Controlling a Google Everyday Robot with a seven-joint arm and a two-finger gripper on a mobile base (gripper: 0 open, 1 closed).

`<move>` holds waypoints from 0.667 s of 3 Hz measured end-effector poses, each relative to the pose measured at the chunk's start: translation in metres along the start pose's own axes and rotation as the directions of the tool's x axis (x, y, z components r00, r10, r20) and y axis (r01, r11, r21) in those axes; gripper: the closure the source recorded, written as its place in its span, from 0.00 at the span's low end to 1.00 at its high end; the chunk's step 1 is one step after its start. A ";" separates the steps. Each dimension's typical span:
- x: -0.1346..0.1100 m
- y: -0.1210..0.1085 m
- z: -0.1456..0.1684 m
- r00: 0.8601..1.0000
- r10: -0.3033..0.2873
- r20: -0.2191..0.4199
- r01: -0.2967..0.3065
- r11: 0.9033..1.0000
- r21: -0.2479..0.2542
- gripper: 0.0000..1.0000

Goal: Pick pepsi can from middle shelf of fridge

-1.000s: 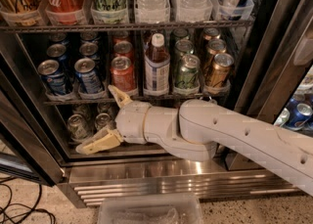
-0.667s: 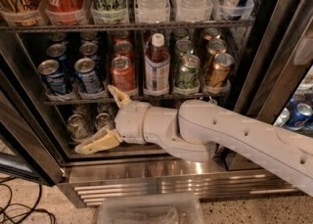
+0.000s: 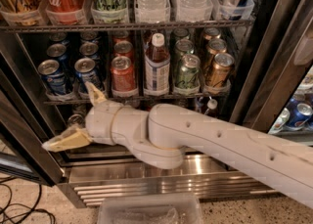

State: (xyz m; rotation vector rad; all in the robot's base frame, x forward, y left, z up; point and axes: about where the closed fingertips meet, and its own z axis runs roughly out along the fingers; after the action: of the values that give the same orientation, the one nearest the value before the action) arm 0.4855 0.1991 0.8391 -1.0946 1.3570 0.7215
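Six blue cans stand in two lanes at the left end of the middle shelf (image 3: 58, 101) of the fridge (image 3: 171, 181). The front pepsi can (image 3: 88, 74) of the inner lane is the one nearest to the gripper (image 3: 66, 115). It stands upright in its clear lane tray, w/ the silver top up, just beside a red cola can (image 3: 122, 74) on its right.

The gripper is lower than this shelf and in front of it. Its fingers are spread wide apart and hold nothing. The upper finger (image 3: 95, 92) points up, w/ its tip near the base of the pepsi can; I cannot tell if it touches. The lower finger (image 3: 66, 140) points to the left and down.

The arm (image 3: 220, 140) comes in low from the right, probably so that it passes under the row and does not hit the bottle (image 3: 157, 66), the green can (image 3: 188, 71) or the gold can (image 3: 217, 69). The wide opening probably prepares for taking the can's body from both sides. I judge the grasp is not yet begun, i.e. the approach stage: the gripper needs to rise and turn level w/ the can first.
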 end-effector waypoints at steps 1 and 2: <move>-0.011 0.007 0.028 0.999 0.019 0.028 -0.019 1.000 0.017 0.00; -0.017 0.009 0.050 0.996 0.049 0.072 -0.052 0.998 0.040 0.00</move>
State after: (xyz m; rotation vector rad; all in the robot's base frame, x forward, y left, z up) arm 0.4951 0.2511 0.8483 -0.9961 1.3378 0.7591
